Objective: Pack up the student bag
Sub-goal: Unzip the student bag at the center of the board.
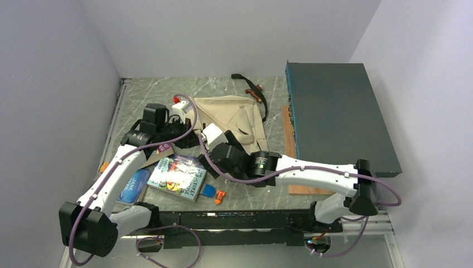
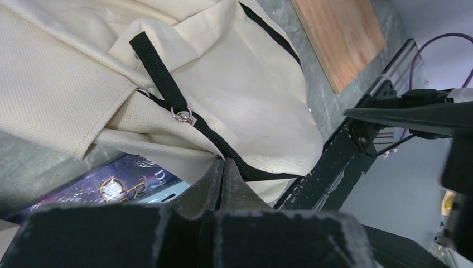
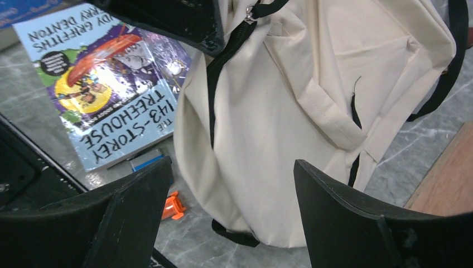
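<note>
The student bag (image 1: 231, 117) is a cream canvas backpack with black straps, lying at the table's middle back. It also shows in the left wrist view (image 2: 245, 84) and the right wrist view (image 3: 279, 106). My left gripper (image 2: 223, 163) is shut, its tips pinched on the bag's edge by the black zip; from above it (image 1: 187, 137) sits at the bag's near-left corner. My right gripper (image 3: 231, 167) is open and empty, its jaws wide apart over the bag's lower end; from above it (image 1: 207, 139) is close beside the left one. A "143-Storey Treehouse" book (image 1: 178, 177) lies flat in front of the bag.
A blue book (image 1: 134, 187) lies left of the Treehouse book (image 3: 106, 84). A small blue piece (image 1: 208, 190) and an orange piece (image 1: 220, 196) lie near the front edge. A big dark teal box (image 1: 340, 117) stands at the right on a wooden board (image 1: 289, 134).
</note>
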Controlling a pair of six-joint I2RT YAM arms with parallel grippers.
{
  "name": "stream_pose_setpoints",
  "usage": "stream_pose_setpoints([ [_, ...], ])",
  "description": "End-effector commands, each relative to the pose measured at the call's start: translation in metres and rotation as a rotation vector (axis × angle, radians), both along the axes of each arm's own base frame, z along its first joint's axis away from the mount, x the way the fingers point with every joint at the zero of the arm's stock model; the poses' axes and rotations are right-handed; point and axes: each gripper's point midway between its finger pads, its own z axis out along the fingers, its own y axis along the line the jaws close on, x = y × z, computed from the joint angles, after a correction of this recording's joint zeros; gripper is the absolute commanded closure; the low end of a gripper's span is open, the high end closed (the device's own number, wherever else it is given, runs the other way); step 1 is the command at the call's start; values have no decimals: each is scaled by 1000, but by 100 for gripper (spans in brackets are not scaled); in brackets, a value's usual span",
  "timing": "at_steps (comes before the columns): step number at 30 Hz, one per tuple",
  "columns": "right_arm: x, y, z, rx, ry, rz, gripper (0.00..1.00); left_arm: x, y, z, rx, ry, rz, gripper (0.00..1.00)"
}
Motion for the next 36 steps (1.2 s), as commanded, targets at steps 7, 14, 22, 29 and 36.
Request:
stream_pose_setpoints([
  [7, 22, 13, -32, -14, -39, -128, 30, -9, -17, 31, -114, -108, -129, 100],
  [14, 23, 28, -32, 55, -39, -152, 67, -11, -21, 30, -145, -79, -143, 100],
  [22, 21, 33, -16, 208, -51, -236, 100, -1, -8, 27, -179, 147, 160, 52],
  [29, 22, 33, -6, 236, -71, -222, 100, -6, 35, 43, -264, 194, 456, 2],
  [36, 17, 28, -15, 171, -82, -153, 100, -1, 49, 22, -364, 453, 569, 2],
])
